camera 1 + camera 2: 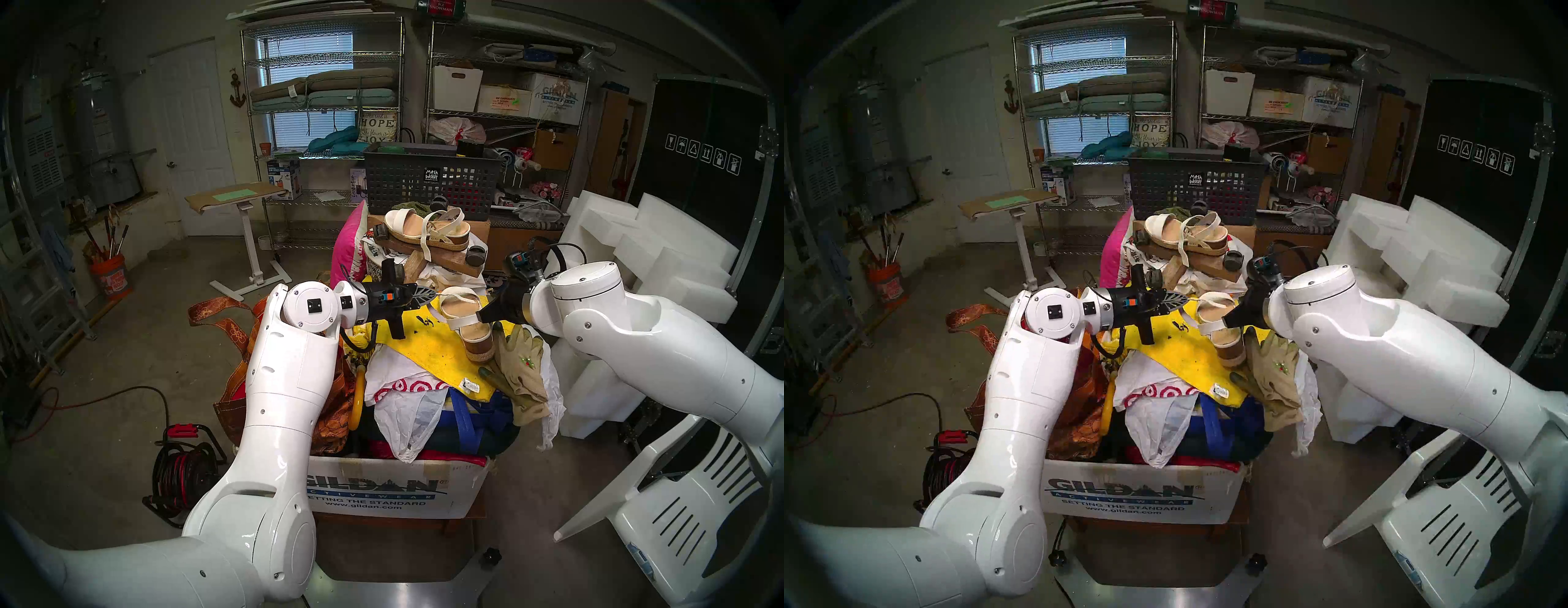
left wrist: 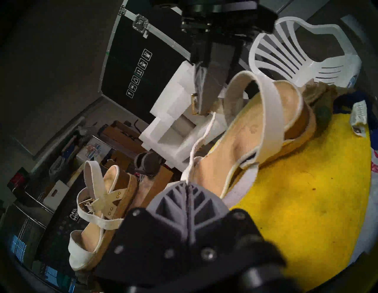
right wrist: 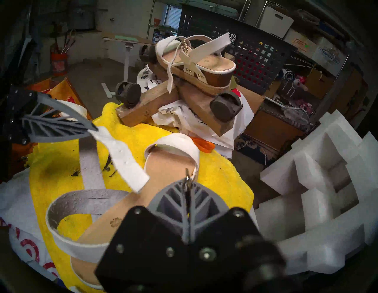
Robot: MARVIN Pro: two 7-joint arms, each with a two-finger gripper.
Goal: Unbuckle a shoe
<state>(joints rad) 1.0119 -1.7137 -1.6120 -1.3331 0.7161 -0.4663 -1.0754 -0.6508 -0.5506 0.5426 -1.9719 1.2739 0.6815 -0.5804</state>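
garage: concrete floor (image 1: 140, 352), wire shelves (image 1: 322, 110) w/ window (image 1: 309, 55), white door (image 1: 191, 140).

The shoe (image 1: 464, 325) lies on the towel (image 1: 428, 352), twin sandal (image 1: 428, 235) behind.

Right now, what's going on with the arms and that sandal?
Both arms are working on the near sandal, which lies on a yellow cloth atop a heaped box. The left gripper is shut on the free end of the white ankle strap, held out to the side. The right gripper is shut on the small metal buckle. The strap tip looks already out of the buckle. The twin sandal sits untouched on a wooden dolly behind.
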